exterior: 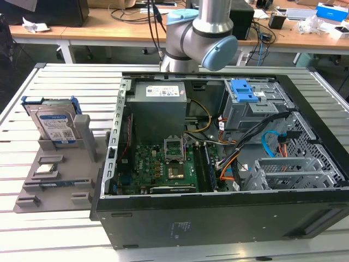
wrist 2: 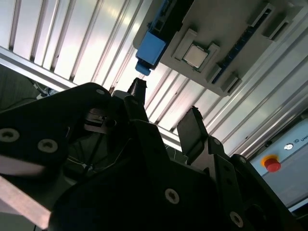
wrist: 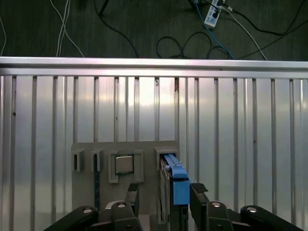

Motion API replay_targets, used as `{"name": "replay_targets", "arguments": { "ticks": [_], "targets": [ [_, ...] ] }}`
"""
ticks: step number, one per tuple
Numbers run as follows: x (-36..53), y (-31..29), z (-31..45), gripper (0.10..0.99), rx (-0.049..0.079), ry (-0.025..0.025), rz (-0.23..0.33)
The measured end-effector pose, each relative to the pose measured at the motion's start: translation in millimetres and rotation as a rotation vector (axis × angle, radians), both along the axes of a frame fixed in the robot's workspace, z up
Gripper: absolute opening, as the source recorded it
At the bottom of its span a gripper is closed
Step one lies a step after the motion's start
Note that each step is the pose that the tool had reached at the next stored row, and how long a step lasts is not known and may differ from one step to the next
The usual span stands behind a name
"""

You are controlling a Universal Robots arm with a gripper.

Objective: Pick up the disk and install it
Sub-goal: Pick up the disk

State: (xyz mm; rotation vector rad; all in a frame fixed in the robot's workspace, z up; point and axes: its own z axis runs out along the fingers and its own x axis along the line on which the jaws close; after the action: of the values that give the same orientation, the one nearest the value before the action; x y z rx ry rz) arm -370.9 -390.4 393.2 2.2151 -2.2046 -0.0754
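The book-sized silver metal hard drive with a white-and-blue label and bright blue plastic bracket [exterior: 54, 123] stands upright on its edge in a slot of a flat grey plastic fixture plate [exterior: 60, 183]. The plate lies on the slatted aluminium bench [exterior: 65, 82], at the exterior view's left, just beside the open black computer case [exterior: 218, 221]. The label faces the camera in that view, and the drive is not in the case. A small square silver chip [exterior: 48, 169] sits in a recess of the same plate, near the drive but apart from it.

The grey and pale-blue robot arm [exterior: 202, 38] rises behind the case.

In the first wrist view the black two-fingered tool [wrist: 165, 191] has its fingers [wrist: 197, 190] spread apart with nothing between them. The drive's blue edge [wrist: 179, 185] shows beyond the gap, closer to one finger than the other. The chip [wrist: 124, 164] and plate [wrist: 144, 147] lie beyond on the bench [wrist: 240, 144].

In the second wrist view the tool [wrist 2: 166, 103] is likewise apart and empty, clear of the drive's blue end [wrist 2: 151, 45]. The chip [wrist 2: 196, 55] sits in the plate [wrist 2: 231, 29] beside it.
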Motion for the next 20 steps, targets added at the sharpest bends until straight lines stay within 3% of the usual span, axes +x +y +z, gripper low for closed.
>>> {"name": "replay_targets", "arguments": {
  "ticks": [7, 20],
  "targets": [
    [9.2, 1.5, -2.7, 0.541, 0.000, 0.0000, 0.000],
    [16.2, 1.8, -9.0, 0.541, 0.000, 0.0000, 0.000]
  ]
}}
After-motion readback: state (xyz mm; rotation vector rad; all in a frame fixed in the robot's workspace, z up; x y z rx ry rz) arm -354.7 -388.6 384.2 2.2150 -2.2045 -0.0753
